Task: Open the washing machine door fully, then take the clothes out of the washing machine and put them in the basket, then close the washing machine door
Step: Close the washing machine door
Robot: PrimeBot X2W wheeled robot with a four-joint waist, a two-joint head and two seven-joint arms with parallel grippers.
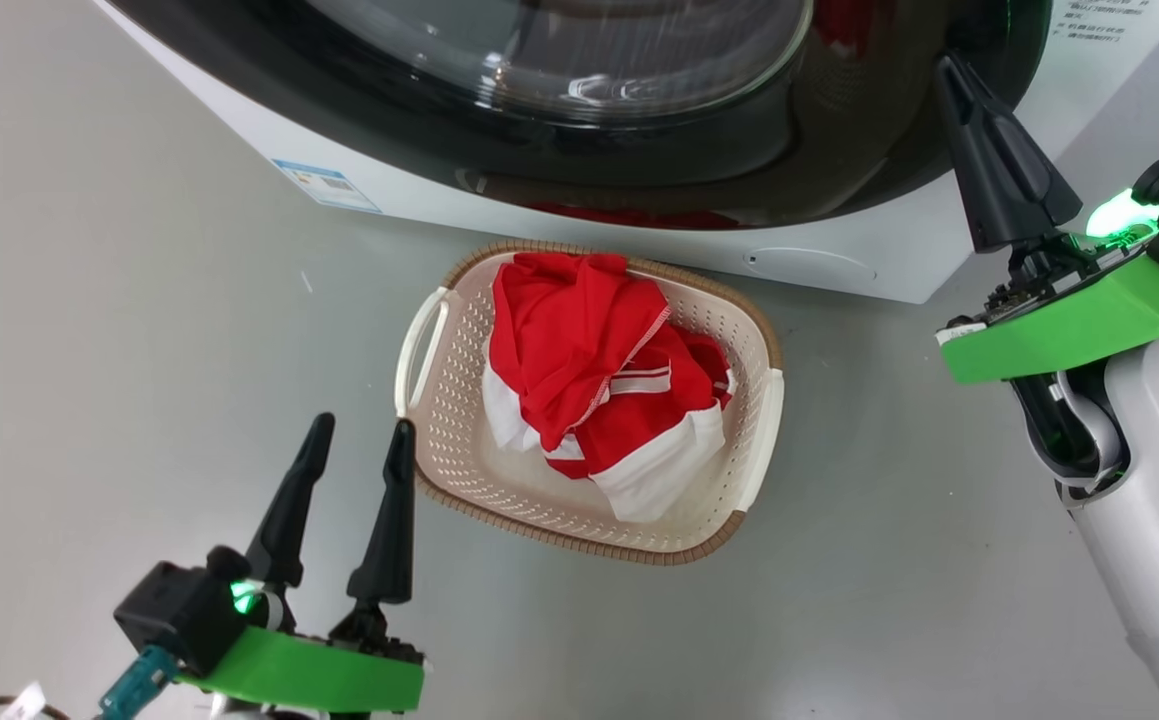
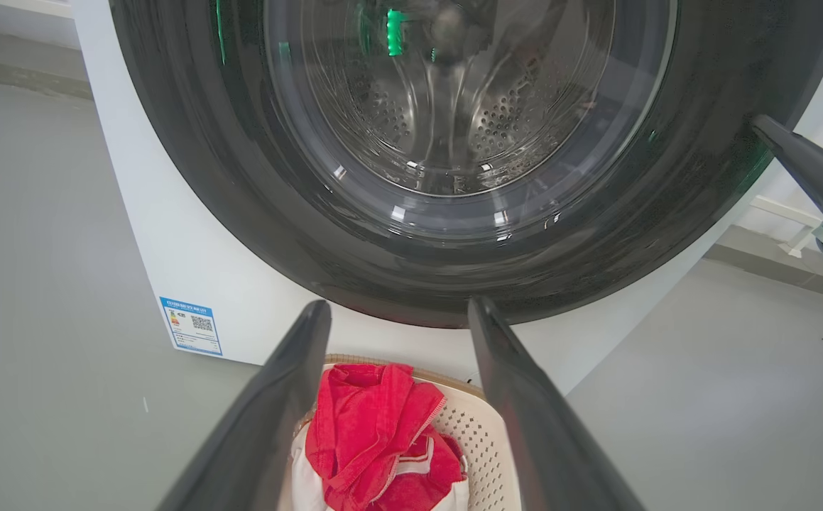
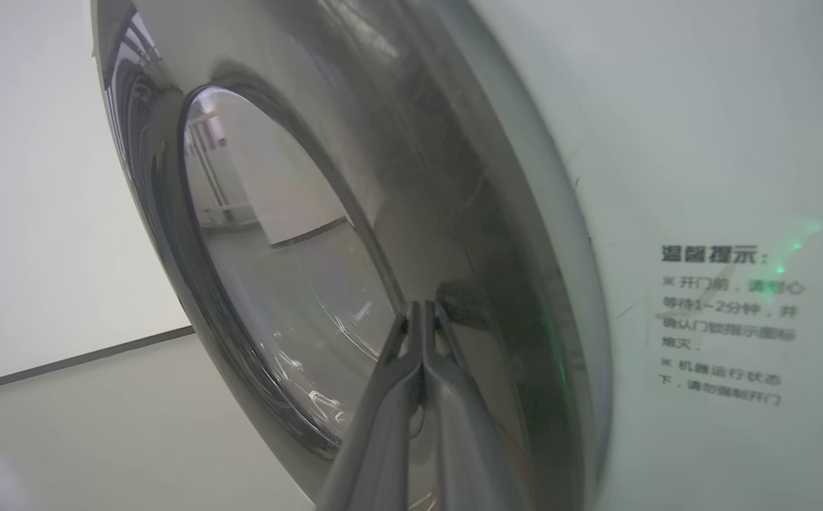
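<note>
The right gripper (image 1: 947,65) has its two dark fingers pressed together into one point, with nothing held between them. That point sits against the glossy black rim of the door (image 1: 639,170), on the rim's right-hand side. The right wrist view shows the tips meeting their own dark reflection there, though actual contact cannot be told for certain. Past the tips the rim curves away to the glass (image 3: 276,270). Just to the right of the fingers is the white front of the washing machine (image 1: 899,250), carrying a printed notice (image 3: 731,319). The door lies flat against that front.

The left gripper (image 1: 364,425) has its fingers spread wide apart and holds nothing. It hangs above the grey floor (image 1: 139,350). Just to the right of its right finger is the left end of the basket (image 1: 459,430). In the left wrist view the basket's far end shows in the gap between the fingers. The clothes (image 1: 589,370), a red bundle with white bands, lie heaped inside the basket, clear of both grippers. Straight beyond the open fingers stands the machine's lower front, with the door above it. The perforated steel drum (image 2: 447,106) shows through the glass. A small blue label (image 2: 191,326) sits on the white front to the left of the left finger.
</note>
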